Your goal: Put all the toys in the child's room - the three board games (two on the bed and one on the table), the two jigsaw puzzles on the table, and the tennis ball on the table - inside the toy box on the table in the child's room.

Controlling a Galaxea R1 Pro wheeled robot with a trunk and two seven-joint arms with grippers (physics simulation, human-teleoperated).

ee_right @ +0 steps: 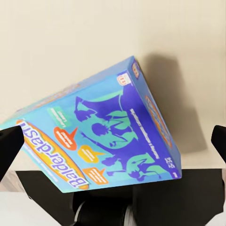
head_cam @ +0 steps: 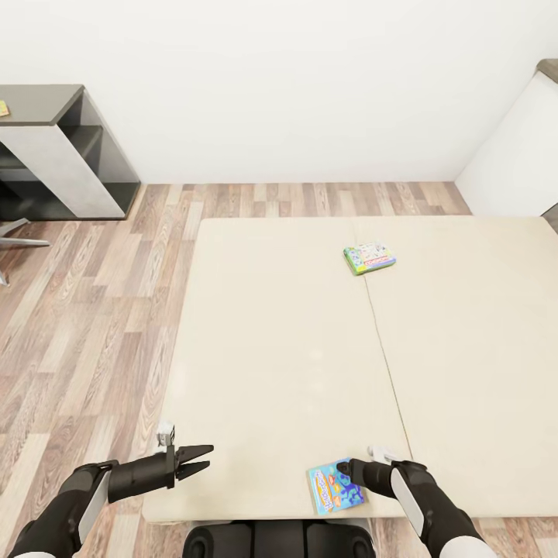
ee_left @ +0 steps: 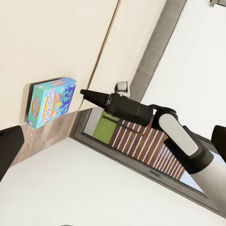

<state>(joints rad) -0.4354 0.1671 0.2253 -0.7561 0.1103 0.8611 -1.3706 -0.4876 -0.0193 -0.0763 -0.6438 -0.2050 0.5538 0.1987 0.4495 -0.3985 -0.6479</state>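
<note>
Two board games lie on the beige bed (head_cam: pixel 294 349). The green-edged one (head_cam: pixel 370 258) rests near the mattress's middle seam, far from both arms. The light blue one (head_cam: pixel 335 486) (ee_left: pixel 49 102) (ee_right: pixel 101 141) sits at the bed's near edge, its lower corner reaching the mattress rim. My right gripper (head_cam: pixel 350 468) (ee_left: pixel 90 96) (ee_right: pixel 113 146) hovers just above this blue box, open, with its fingers (ee_right: pixel 10 148) spread wide to either side of it and not touching. My left gripper (head_cam: pixel 198 459) hangs open and empty over the bed's near left corner.
A dark grey desk with a white panel (head_cam: pixel 54 147) stands at the far left by the wall, and a chair leg (head_cam: pixel 15 232) is beside it. White furniture (head_cam: pixel 511 155) stands at the far right. Wood-plank floor (head_cam: pixel 93 325) runs along the bed's left side.
</note>
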